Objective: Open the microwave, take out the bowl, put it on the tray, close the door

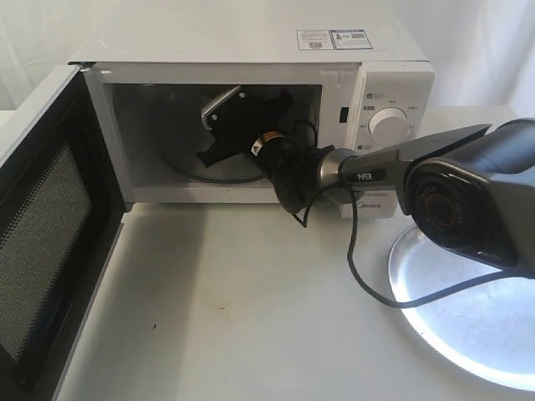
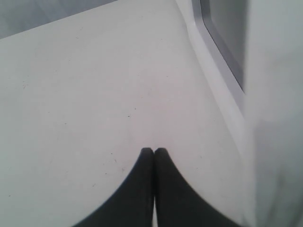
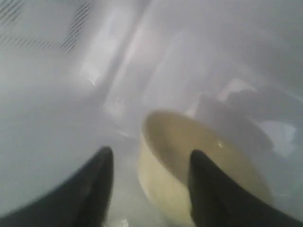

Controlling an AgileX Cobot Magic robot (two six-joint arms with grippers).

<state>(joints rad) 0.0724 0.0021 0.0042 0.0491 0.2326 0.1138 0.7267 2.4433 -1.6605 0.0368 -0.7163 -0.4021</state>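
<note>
The white microwave stands with its door swung wide open to the left. My right gripper reaches deep into the cavity. In the right wrist view the cream bowl sits between the jaws of my right gripper. One finger is inside the bowl and the other outside its wall, with a gap still showing, so the gripper is partly shut. In the exterior view the arm hides the bowl. The silver tray lies on the table at the right. My left gripper is shut and empty over the white tabletop.
A glass turntable plate lies on the cavity floor. A black cable hangs from the right arm down over the tray's edge. The open door's mesh inner face stands along the table's left side.
</note>
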